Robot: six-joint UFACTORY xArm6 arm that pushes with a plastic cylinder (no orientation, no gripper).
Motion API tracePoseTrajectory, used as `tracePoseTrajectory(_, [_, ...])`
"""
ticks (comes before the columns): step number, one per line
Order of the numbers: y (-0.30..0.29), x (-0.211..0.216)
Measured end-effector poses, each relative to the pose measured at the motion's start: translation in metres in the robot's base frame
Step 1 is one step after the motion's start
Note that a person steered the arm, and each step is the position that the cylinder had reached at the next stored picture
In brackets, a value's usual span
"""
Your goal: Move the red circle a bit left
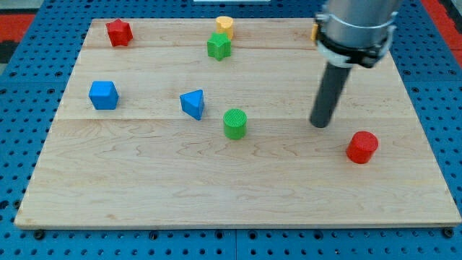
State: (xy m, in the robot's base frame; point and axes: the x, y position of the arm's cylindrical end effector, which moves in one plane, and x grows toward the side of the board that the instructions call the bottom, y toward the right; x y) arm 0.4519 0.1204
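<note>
Red is the colour that matters here: the red circle (362, 146) sits on the pale wooden desk (216, 195) toward the view's right, below the middle, with open wood all round it. You will find my tip (320, 124) resting on the desk up and to the view's left of that block, near it but clearly apart, no contact made. That placement is on the wrong flank for the job; a leftward nudge has to be delivered from the block's right side, so I judge the rod must first pass round the circle, above or below it, without clipping it. There is no gripper on this arm, only the rod, so nothing is held and nothing can be. The lane to the left of the circle is free for a short shift; the green circle (234, 123) stands well apart along that line, and the blue triangle (193, 103) and blue cube (103, 94) further still. The green star (219, 47), yellow block (224, 26) and red star (118, 32) lie near the view's top, out of the way. Another yellow block (315, 32) shows partly behind the arm.
</note>
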Motion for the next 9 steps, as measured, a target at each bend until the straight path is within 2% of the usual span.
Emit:
tracePoseTrajectory(1, [0.047, 0.018])
tracePoseTrajectory(2, [0.069, 0.034])
tracePoseTrajectory(3, [0.062, 0.064])
tracePoseTrajectory(6, [0.051, 0.053])
tracePoseTrajectory(7, [0.077, 0.056])
tracePoseTrajectory(8, [0.128, 0.061])
tracePoseTrajectory(9, [0.211, 0.069])
